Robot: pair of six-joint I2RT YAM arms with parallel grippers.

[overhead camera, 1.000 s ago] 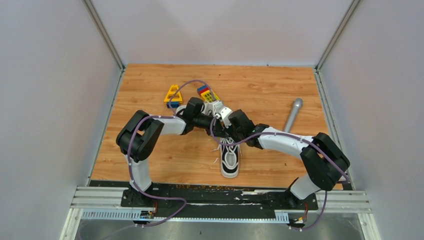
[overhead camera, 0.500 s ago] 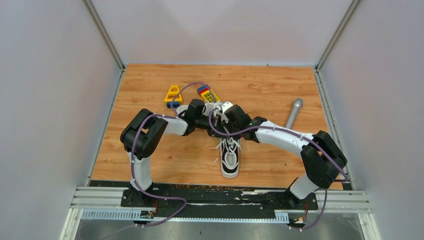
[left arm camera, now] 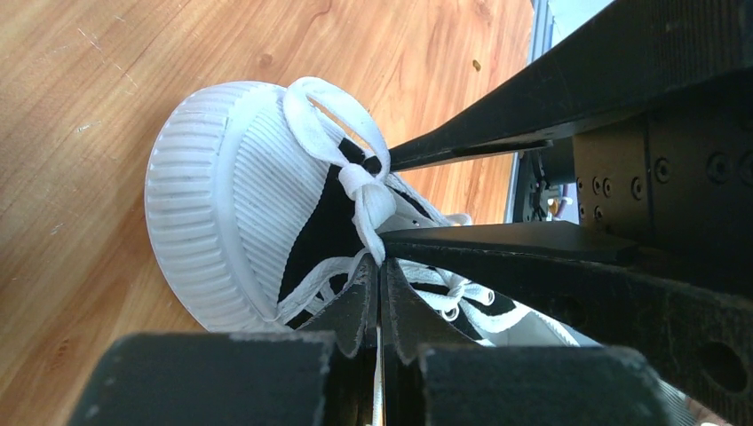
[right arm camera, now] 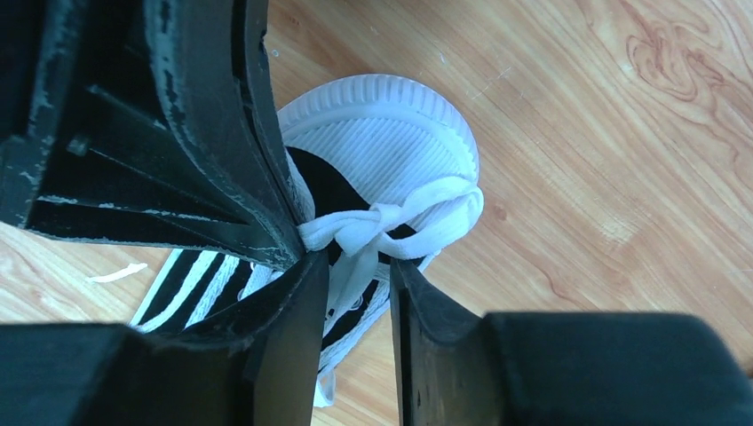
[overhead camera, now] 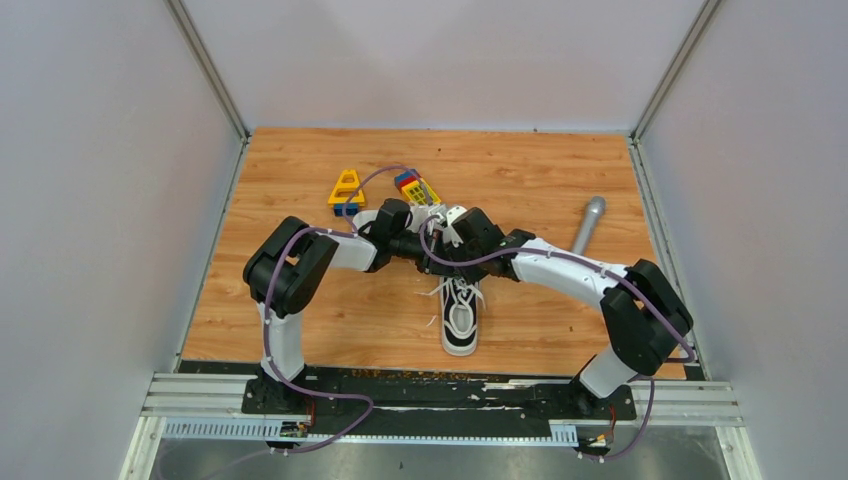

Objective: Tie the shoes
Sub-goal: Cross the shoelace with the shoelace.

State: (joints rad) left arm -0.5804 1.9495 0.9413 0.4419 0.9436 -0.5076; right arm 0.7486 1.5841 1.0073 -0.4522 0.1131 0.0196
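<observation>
The wooden table sits boxed in by plain pale walls. A black-and-white shoe lies near the table's middle, heel towards the arm bases and toe cap under both arms. The left end effector is clenched on a white lace right by the knot. The right end effector stands parted, with a strand of lace between its fingers. Colourful blocks and a grey cylinder lie farther back.
</observation>
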